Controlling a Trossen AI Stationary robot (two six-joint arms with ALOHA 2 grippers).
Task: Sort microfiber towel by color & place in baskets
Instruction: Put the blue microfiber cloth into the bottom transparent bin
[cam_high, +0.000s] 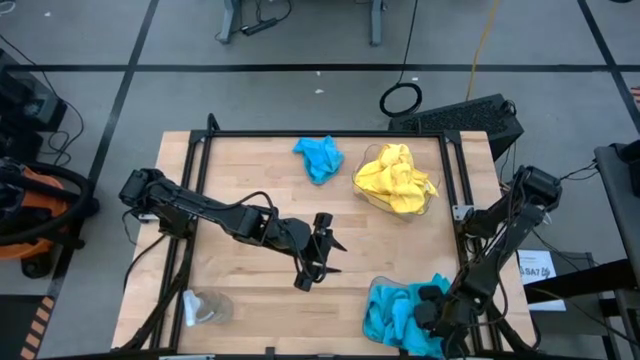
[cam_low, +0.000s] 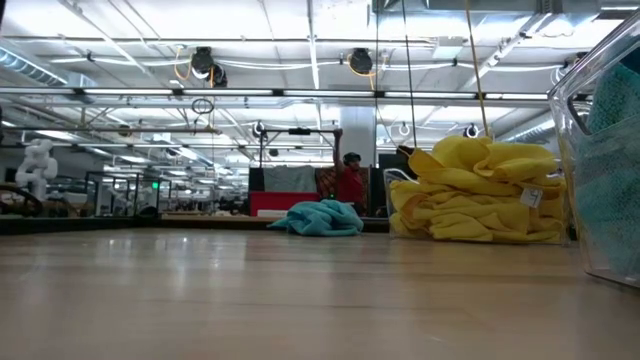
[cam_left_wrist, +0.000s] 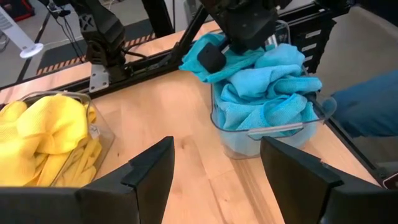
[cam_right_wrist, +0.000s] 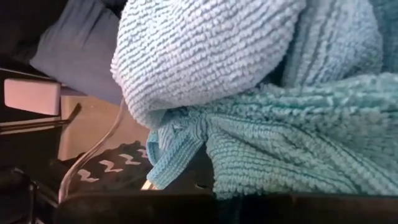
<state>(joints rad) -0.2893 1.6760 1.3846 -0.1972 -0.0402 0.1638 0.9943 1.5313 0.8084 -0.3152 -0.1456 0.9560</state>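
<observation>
We've got one loose turquoise microfiber towel (cam_high: 319, 158) crumpled on the pale wooden worktop (cam_high: 240, 170) near its far edge, just beside the clear plastic bin heaped with yellow towels (cam_high: 396, 180), and that's the piece this sort looks to hinge on. Our left end effector (cam_high: 318, 252) hangs over the middle of the worktop with its dark fingers (cam_left_wrist: 149, 171) spread and nothing between them, and its wrist camera is pointed toward the near right corner, at the clear plastic bin stuffed with turquoise towels (cam_left_wrist: 267, 102), so we judge the loose towel lies behind it, away toward the far edge. Our right end effector (cam_high: 432, 305) is down in that turquoise bin, pressed into the cloth; it is closed, though we can't tell from here whether it pinches any fabric. The loose towel is bunched, running a little longer from the far edge toward us, with no clean axis to line up on. By our reckoning the left arm is the nearer one, so the coming reach looks like a turn back toward the far edge.
</observation>
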